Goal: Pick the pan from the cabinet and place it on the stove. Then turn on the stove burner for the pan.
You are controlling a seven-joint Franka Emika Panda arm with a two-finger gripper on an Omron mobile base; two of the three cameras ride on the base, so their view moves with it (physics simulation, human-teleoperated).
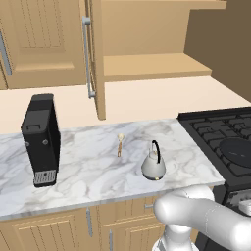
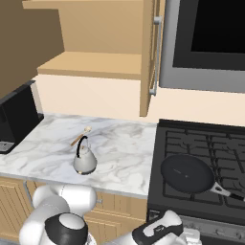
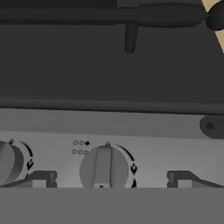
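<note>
Standing at the left end of the surface (image 1: 93, 171), the black coffee machine (image 1: 41, 139) is far from the work and brings no risk. Further right, a small wooden utensil (image 1: 119, 144) lies near the middle of the surface, and the silver kettle (image 1: 154, 164) stands close to the front edge, just before the stove (image 2: 191, 139) begins. If the arm swings back over this edge, the elbow can push the kettle off.

The cabinet (image 1: 147, 63) above is open and its shelf carries nothing. The pan (image 2: 187, 173) already sits on the front left grate of the stove, its handle pointing to the front right corner.

In the hand view, the hand (image 3: 111, 183) is spread wide and holds nothing; its tips stand on both sides of a knob (image 3: 104, 170) on the front panel. Another knob (image 3: 8, 161) is just to the left. I judge the main danger is turning a knob that belongs to a different burner, so the pan stays cold. Also, closing off-centre can make the tips slip on the knob's ridge.
</note>
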